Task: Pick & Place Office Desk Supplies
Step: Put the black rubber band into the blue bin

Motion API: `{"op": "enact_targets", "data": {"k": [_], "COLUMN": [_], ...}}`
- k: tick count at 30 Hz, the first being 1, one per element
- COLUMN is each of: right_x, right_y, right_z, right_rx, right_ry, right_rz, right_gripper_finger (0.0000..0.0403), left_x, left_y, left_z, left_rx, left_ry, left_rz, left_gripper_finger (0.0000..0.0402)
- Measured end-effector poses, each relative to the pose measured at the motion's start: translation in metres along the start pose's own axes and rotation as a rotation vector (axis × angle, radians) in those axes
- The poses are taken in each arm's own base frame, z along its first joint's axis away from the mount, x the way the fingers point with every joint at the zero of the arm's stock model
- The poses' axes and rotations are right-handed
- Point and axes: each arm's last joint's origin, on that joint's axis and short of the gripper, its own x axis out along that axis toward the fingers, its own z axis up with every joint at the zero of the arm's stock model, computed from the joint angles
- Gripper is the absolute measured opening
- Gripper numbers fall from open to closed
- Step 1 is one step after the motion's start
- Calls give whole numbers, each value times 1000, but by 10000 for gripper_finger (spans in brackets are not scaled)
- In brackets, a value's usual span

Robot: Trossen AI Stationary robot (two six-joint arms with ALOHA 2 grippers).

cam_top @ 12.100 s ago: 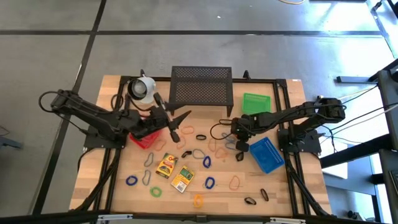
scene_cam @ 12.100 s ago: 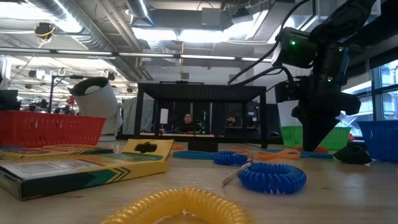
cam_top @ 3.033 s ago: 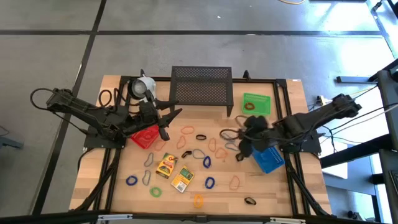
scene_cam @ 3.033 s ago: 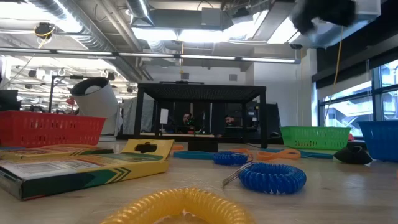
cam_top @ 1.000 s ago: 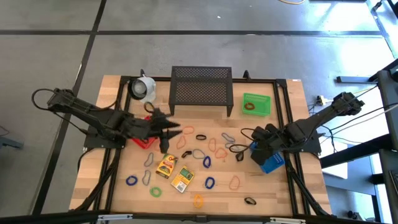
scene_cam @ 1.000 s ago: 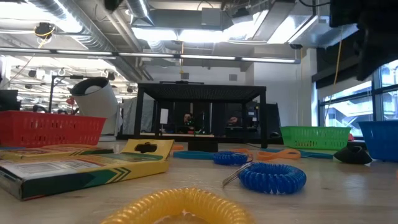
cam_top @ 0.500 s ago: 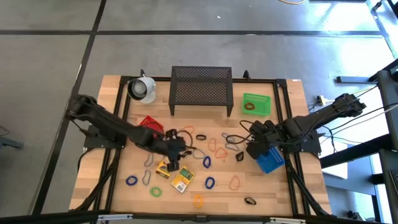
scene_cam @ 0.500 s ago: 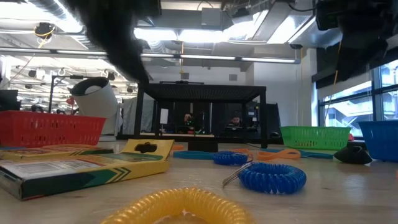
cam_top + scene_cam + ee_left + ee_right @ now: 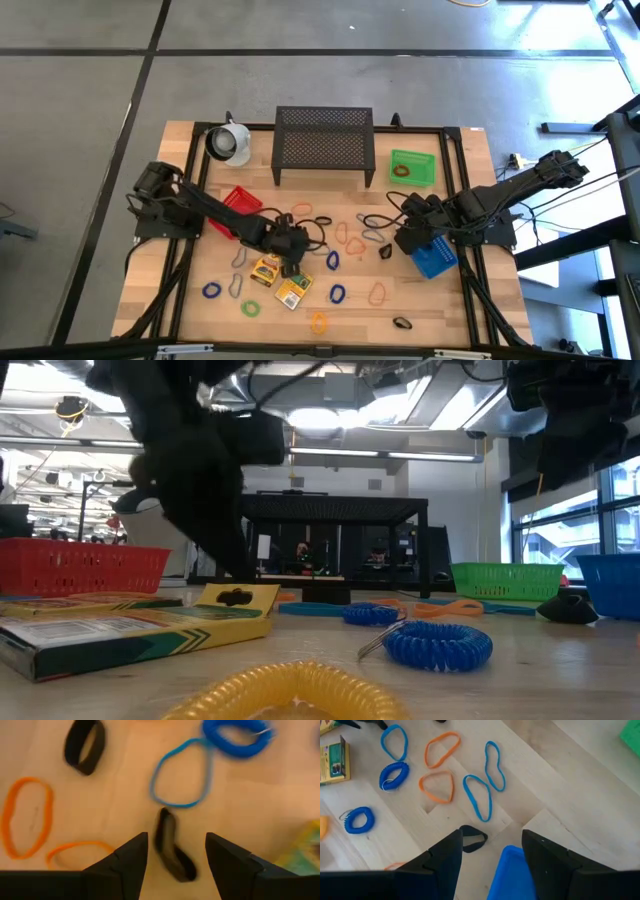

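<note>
While stretched from its base at the desk's [image 9: 190, 300] left edge toward the middle, the left arm runs low and diagonal, its left end effector [image 9: 292, 252] angled down at the wood. Fingers [image 9: 131, 861] spread, nothing between them. Black loop [image 9: 172, 851] lies flat on the desk right in the gap between the two fingertips, just ahead of them, not touched so far as the wrist view shows. Past it, a light blue loop [image 9: 181, 774] and a blue coiled loop [image 9: 237, 736]; off to one side, a second black loop [image 9: 85, 745] and two orange loops [image 9: 26, 816], all lying flat and clear of the fingers. Yellow packet [image 9: 266, 268] sits just beside this end effector, second yellow packet [image 9: 293, 288] just beyond it on the near side.

Right arm reaches in from the desk's right edge, bent at the elbow, right end effector [image 9: 402, 240] held over the inner corner of the blue bin [image 9: 512, 872]. Fingers [image 9: 446, 858] spread, empty. Small dark clip [image 9: 471, 839] lies on the desk between the fingertips, next to the bin's edge. Farther ahead: three blue loops [image 9: 478, 797], two orange loops [image 9: 437, 786], then two blue coils [image 9: 395, 776], all well apart from the fingers.
</note>
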Motion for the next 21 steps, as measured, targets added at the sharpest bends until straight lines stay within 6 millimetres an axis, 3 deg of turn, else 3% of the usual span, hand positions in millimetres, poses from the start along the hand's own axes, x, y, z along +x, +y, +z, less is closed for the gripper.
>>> {"op": "enact_targets", "data": {"k": [5,9,12,18,21], "right_x": [0,0,0,0,0], "right_y": [1,2,3,5,8], "right_z": [0,1,2,3,5], "right_rx": [10,14,19,28,39], "right_ry": [-3,-8,-16,-50,-82], "right_rz": [7,19,35,45,65], "right_gripper_finger": [206,206,206,206,206], "left_x": [15,20,20,15,8], "left_y": [-1,-3,-5,-2,3], "left_z": [-6,-7,-9,-7,-1], "left_rx": [10,-21,-17,-14,-33], "left_ry": [33,54,56,61,53], "left_rz": [24,6,2,-14,-29], "left_gripper_finger": [199,177,137,16,8]}}
